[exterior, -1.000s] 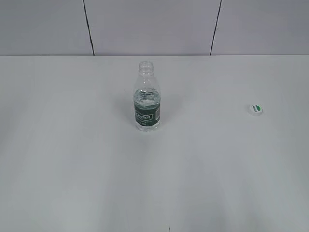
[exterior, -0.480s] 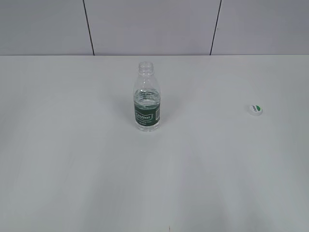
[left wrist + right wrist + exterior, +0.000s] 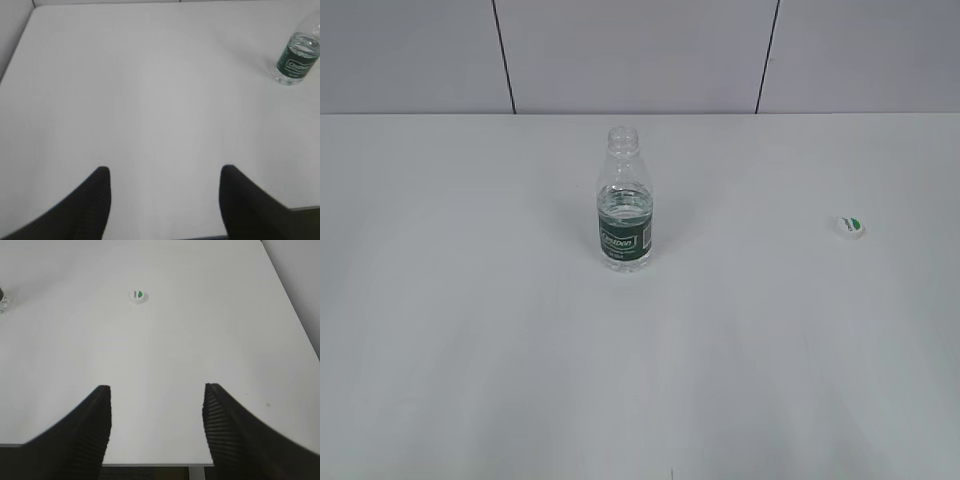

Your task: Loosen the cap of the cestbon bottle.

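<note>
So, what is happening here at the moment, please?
Nothing is being handled right now. The small clear plastic water bottle with a dark green label stands upright on the white table with its neck open. Its small round white screw cap with a green mark lies apart on the table, to the right in the exterior view. The left gripper and the right gripper are both open and empty, near the table's front edge.

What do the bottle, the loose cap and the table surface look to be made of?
The cestbon bottle: clear, glossy thin plastic by its see-through wall and visible water, with a dark green printed label. The cap: opaque white plastic, probably, with a green mark on top. The table: smooth matte white, likely laminate; unsure.
</note>
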Available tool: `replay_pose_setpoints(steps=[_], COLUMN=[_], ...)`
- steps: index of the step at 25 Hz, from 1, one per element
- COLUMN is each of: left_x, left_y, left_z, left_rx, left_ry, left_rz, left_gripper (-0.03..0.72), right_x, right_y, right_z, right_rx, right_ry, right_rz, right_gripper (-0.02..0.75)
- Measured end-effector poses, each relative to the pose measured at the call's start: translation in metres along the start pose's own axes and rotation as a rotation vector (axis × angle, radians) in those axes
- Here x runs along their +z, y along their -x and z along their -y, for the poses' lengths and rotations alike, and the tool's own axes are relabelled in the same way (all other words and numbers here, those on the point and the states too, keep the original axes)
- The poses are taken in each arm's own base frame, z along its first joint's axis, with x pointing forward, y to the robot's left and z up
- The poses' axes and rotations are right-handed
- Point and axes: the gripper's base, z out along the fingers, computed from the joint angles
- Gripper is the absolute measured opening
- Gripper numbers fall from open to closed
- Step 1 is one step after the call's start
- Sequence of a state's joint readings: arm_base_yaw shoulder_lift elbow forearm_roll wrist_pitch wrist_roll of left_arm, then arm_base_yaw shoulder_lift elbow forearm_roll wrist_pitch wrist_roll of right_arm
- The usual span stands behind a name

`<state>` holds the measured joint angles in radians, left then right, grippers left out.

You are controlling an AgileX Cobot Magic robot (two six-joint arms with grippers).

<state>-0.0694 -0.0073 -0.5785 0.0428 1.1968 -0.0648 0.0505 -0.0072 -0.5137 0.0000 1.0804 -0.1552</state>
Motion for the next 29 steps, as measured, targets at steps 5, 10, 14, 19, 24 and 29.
replay_pose_setpoints(steps=[5,10,14,19,24,29], left_x=[0.0094,0.0125,0.0125,0.0125,0.0125,0.0125], left_y=[0.0017,0.0025,0.0027,0.0027,0.0027,0.0027], left_z=[0.0012,-0.0011,-0.0012,-0.0011,-0.0010,-0.0010], left_rx=[-0.001,0.017,0.019,0.018,0.020,0.020], left_ry=[-0.011,0.016,0.017,0.016,0.016,0.015], left_rz=[0.052,0.073,0.075,0.075,0.075,0.075], left_gripper=[0.428,0.428,0.427,0.411,0.408,0.406], right_x=[0.0000,0.0000,0.0000,0.0000,0.0000,0.0000], right_y=[0.0000,0.0000,0.0000,0.0000,0.0000,0.0000], right_z=[0.0000,0.0000,0.0000,0.0000,0.0000,0.0000], right_rx=[0.000,0.000,0.000,0.000,0.000,0.000], right_ry=[0.000,0.000,0.000,0.000,0.000,0.000], right_rz=[0.000,0.000,0.000,0.000,0.000,0.000], right_gripper=[0.447,0.447,0.447,0.447,0.447,0.447])
